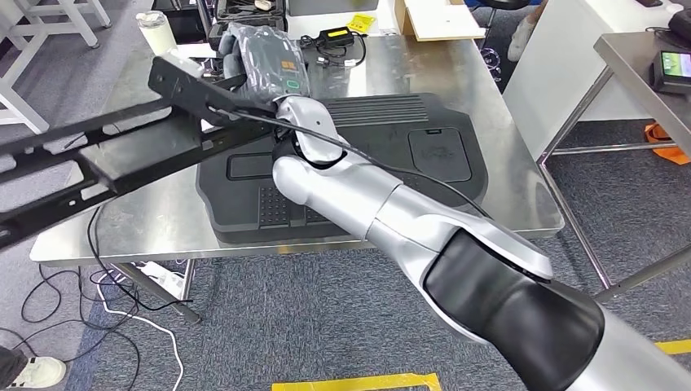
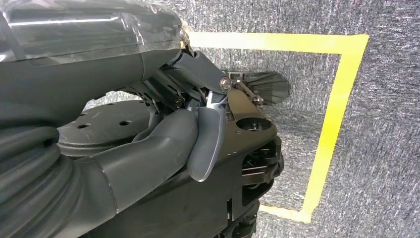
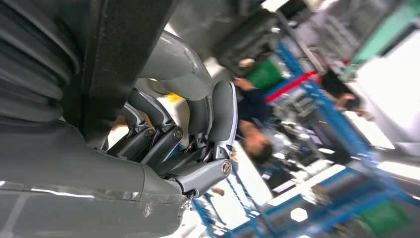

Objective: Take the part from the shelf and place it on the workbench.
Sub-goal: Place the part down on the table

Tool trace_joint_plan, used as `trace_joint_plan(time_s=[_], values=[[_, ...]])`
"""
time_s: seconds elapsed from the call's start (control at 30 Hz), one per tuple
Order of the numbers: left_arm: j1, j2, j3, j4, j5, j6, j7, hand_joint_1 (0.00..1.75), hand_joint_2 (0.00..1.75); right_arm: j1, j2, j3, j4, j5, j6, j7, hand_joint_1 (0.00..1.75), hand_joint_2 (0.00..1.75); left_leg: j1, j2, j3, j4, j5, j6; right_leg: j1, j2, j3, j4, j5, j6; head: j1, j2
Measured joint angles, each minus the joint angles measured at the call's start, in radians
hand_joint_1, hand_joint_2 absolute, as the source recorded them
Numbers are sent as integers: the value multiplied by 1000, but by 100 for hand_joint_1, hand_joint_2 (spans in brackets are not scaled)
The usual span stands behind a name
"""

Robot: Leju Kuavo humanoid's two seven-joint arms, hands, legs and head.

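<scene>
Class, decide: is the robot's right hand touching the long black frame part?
Touching. In the right wrist view, the right hand curls its fingers around the black frame part, pressing against it.

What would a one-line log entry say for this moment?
right hand: grips black frame | frame: over workbench, not set down | left hand: shut, hanging over floor

Grey carpet [image 1: 326, 326] with yellow tape lines [image 1: 358, 383] lay under a steel desk [image 1: 489, 106]; blue shelving [image 3: 337, 114] stood blurred behind.
</scene>
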Motion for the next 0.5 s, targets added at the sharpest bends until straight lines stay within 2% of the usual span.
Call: trace_joint_plan(time_s=[0.13, 0.3, 0.4, 0.5], values=[[-1, 0, 1, 0, -10, -2, 4, 175, 175, -32, 2, 5, 20, -41, 45, 113, 175, 175, 0, 0, 0, 0, 0, 0, 0, 0, 0, 0, 0, 0, 0, 0], [-5, 0, 5, 0, -30, -6, 22, 175, 175, -75, 1, 16, 66, -68, 63, 201, 175, 175, 0, 0, 0, 0, 0, 0, 0, 0, 0, 0, 0, 0, 0, 0], [-8, 0, 6, 0, -42, -6, 30, 175, 175, -109, 0, 50, 102, 55, 133, 245, 175, 175, 0, 0, 0, 0, 0, 0, 0, 0, 0, 0, 0, 0, 0, 0], [-8, 0, 6, 0, -54, -6, 31, 175, 175, -146, -1, 114, 140, 295, 260, 258, 175, 175, 0, 0, 0, 0, 0, 0, 0, 0, 0, 0, 0, 0, 0, 0]])
